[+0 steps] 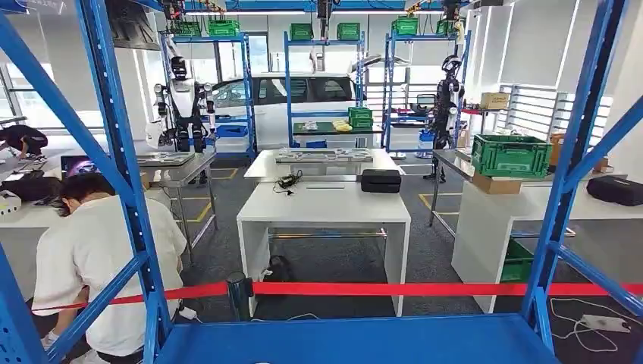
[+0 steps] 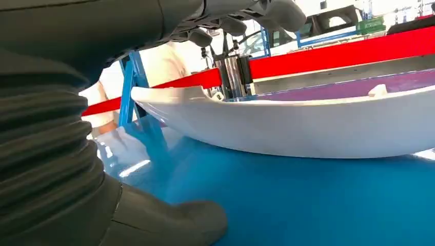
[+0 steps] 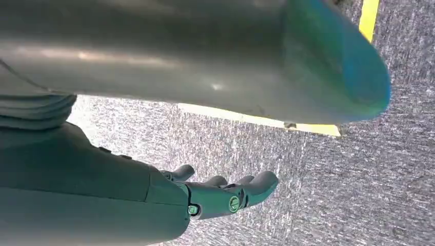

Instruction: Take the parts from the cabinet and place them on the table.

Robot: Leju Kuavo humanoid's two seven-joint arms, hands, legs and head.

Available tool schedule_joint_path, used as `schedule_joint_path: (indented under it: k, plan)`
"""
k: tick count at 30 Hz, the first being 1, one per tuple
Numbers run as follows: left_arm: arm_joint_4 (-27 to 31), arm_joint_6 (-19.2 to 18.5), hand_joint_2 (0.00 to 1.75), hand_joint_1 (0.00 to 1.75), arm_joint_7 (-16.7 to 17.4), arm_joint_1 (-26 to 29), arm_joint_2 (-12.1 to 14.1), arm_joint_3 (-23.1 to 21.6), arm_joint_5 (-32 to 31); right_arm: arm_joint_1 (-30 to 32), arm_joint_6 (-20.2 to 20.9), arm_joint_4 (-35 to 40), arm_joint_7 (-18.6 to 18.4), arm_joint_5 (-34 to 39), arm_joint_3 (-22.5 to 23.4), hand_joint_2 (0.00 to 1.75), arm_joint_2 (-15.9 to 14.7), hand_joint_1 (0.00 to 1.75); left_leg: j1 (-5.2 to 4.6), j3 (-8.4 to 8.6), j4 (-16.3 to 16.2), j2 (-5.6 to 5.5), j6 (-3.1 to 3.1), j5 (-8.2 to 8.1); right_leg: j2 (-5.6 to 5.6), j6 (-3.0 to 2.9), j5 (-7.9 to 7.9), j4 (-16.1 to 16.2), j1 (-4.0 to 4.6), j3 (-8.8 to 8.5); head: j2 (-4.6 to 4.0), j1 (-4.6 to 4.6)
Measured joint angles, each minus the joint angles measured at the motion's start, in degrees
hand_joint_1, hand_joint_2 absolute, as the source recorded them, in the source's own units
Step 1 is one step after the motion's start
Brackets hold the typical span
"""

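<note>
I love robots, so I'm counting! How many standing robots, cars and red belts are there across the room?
Robots: 2
Car: 1
Red belt: 1
Total: 4

Left hand [image 2: 154,154] low over blue shelf [image 2: 308,200], fingers [image 2: 277,13] above white curved part [image 2: 318,128], red barrier tape [image 2: 333,54] behind

White curved part [image 2: 308,128] lying on blue cabinet shelf [image 2: 287,205].
</note>
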State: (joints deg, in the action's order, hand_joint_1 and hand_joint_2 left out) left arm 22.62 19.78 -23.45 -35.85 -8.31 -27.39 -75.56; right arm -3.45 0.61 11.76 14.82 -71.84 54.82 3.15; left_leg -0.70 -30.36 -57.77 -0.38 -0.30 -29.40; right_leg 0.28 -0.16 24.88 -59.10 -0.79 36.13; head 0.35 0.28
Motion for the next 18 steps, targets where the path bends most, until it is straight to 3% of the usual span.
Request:
schedule_joint_path:
  k: [13, 14, 15, 16, 18]
  plan:
    - [-0.07, 0.00, 1.75, 0.00, 0.00, -0.03, -0.02, -0.02, 0.00, 0.12, 0.00, 0.00, 0.00, 0.00, 0.00, 0.00, 0.00, 0.00, 0.00, 0.02, 0.00, 0.00, 0.03, -0.02, 0.00, 0.01, 0.01, 0.00, 0.00, -0.03, 0.00, 0.00]
    - [-0.09, -0.02, 1.75, 1.75, 0.00, -0.04, -0.02, -0.02, 0.00, 0.12, 0.00, 0.00, 0.00, 0.00, 0.00, 0.00, 0.00, 0.00, 0.00, 0.02, 0.00, 0.00, 0.03, -0.02, 0.00, 0.01, 0.01, 0.00, 0.00, -0.03, 0.00, 0.00]
    - [-0.09, 0.00, 1.75, 1.59, 0.00, -0.04, -0.02, 0.00, 0.00, 0.12, 0.00, 0.00, 0.00, 0.00, 0.00, 0.00, 0.00, 0.00, 0.00, 0.02, 0.00, 0.00, 0.03, -0.02, 0.00, 0.01, 0.01, 0.00, 0.00, -0.03, 0.00, 0.00]
    - [-0.13, -0.09, 1.75, 0.09, 0.00, -0.03, -0.02, -0.02, 0.00, 0.12, 0.00, 0.00, 0.00, 0.00, 0.00, 0.00, 0.00, 0.00, 0.00, 0.02, 0.00, 0.00, 0.03, -0.02, 0.00, 0.01, 0.01, 0.00, 0.00, -0.02, 0.00, 0.00]
    - [-0.31, -0.81, 1.75, 0.00, -0.13, -0.02, -0.15, -0.02, 0.88, 0.15, -0.04, 0.00, -0.11, 0.04, 0.02, 0.00, 0.00, 0.00, -0.01, 0.02, 0.00, 0.00, 0.03, -0.02, 0.00, 0.01, 0.01, 0.00, 0.00, -0.03, 0.00, 0.02]
